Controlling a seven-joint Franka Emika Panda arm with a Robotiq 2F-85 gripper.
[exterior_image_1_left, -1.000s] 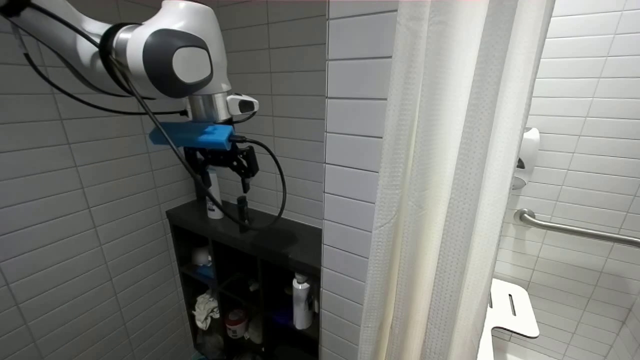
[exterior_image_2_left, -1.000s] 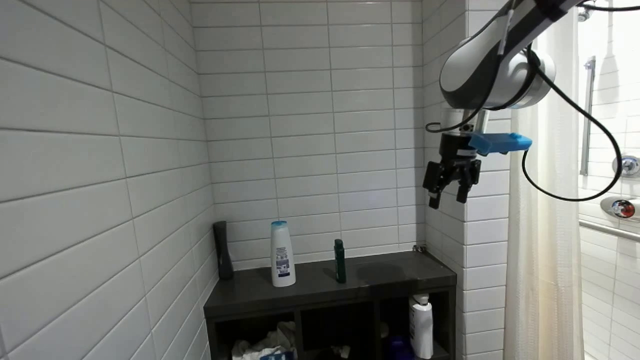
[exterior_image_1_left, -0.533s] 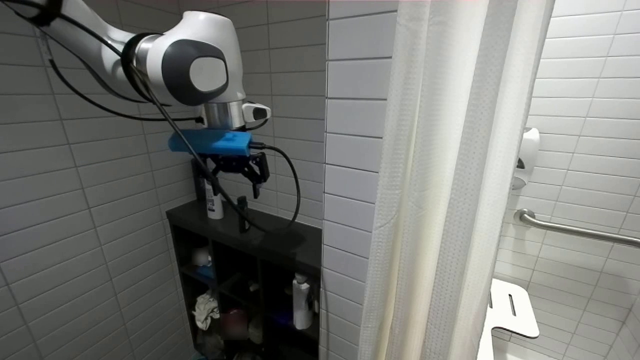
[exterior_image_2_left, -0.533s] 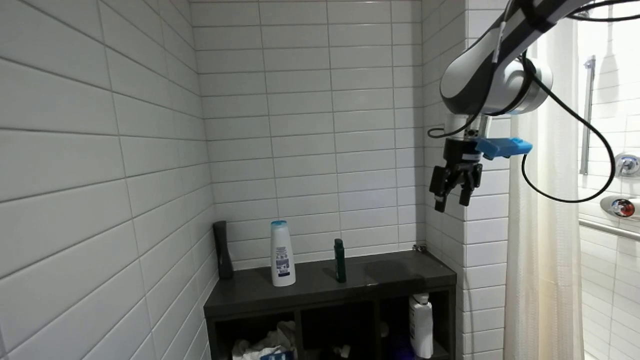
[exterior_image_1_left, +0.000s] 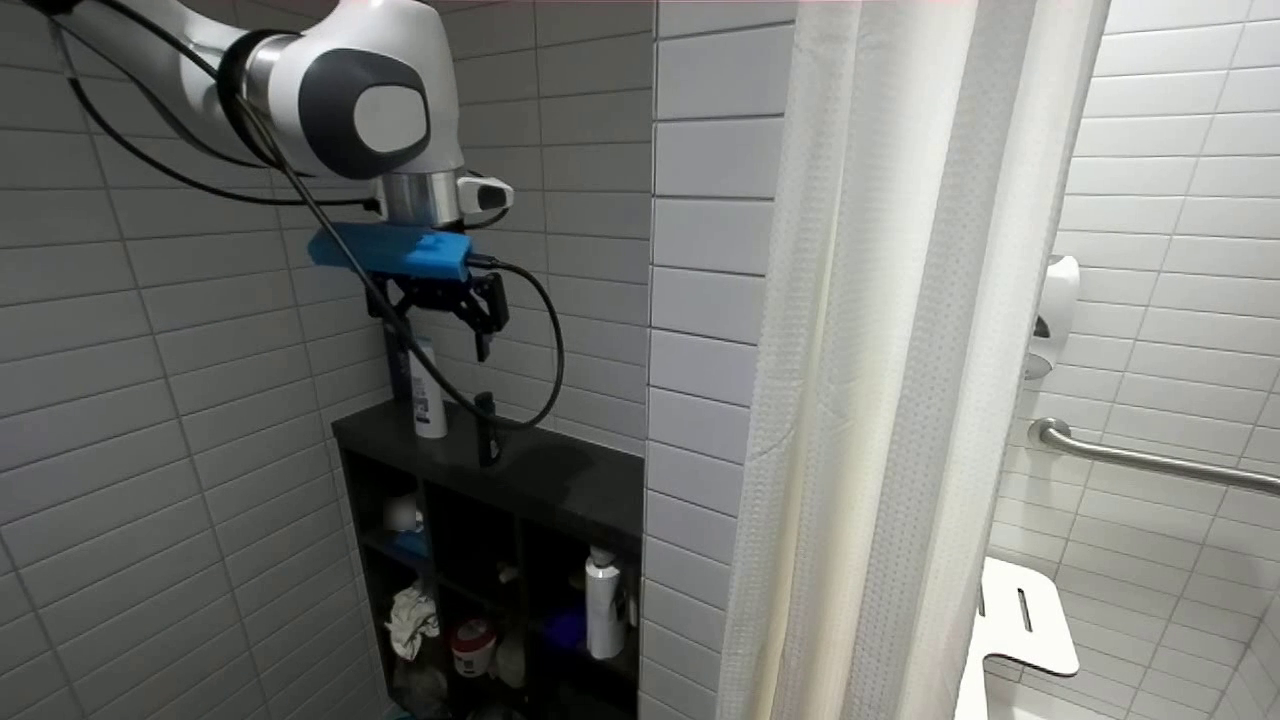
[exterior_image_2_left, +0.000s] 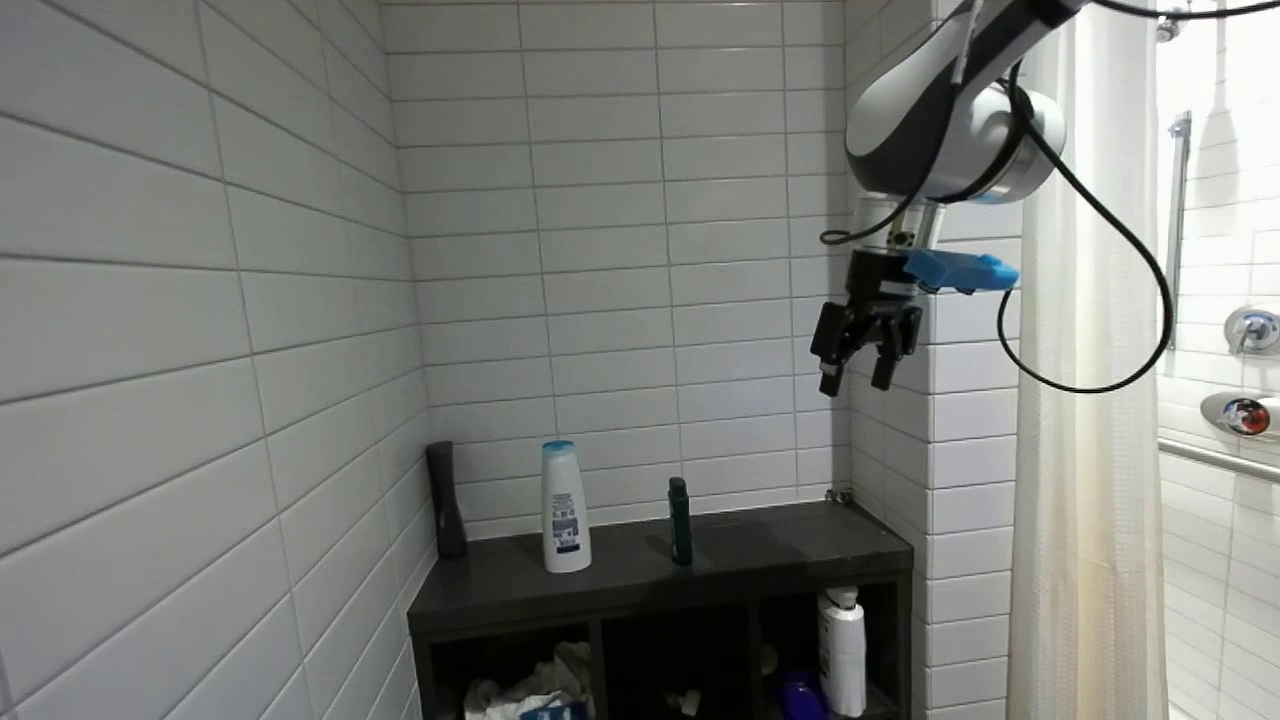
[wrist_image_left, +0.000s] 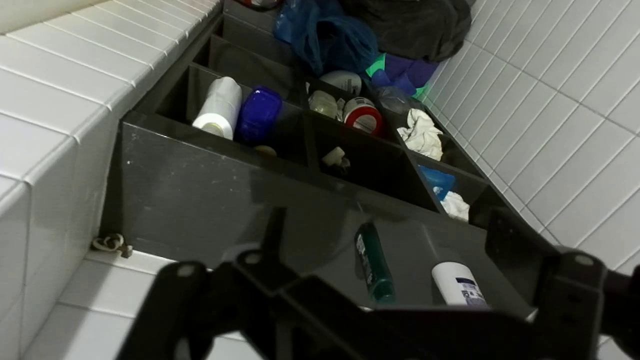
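Note:
My gripper (exterior_image_2_left: 856, 384) is open and empty, fingers pointing down, in the air above the dark shelf unit (exterior_image_2_left: 800, 535). A slim dark green bottle (exterior_image_2_left: 681, 525) stands upright on the shelf top. A white bottle with a blue cap (exterior_image_2_left: 566, 510) stands upright beside it. A dark waisted object (exterior_image_2_left: 446, 500) stands at the left wall. In the wrist view the green bottle (wrist_image_left: 376, 265) and white bottle (wrist_image_left: 457, 282) show between the spread fingers, the white bottle's top hidden by the gripper body. The gripper touches none of them.
The shelf's cubbies hold a white pump bottle (exterior_image_2_left: 843, 655), a purple-blue container (wrist_image_left: 260, 114), a red and white tub (wrist_image_left: 362, 116) and crumpled white cloth (wrist_image_left: 422, 134). Tiled walls stand close around. A shower curtain (exterior_image_1_left: 900, 360) hangs at one side. A loose cable (exterior_image_1_left: 555, 370) loops by the gripper.
Over the last half second the arm and gripper rise and shift left in both exterior views; before that they dipped slightly. The gripper stays open. The bottles have not moved.

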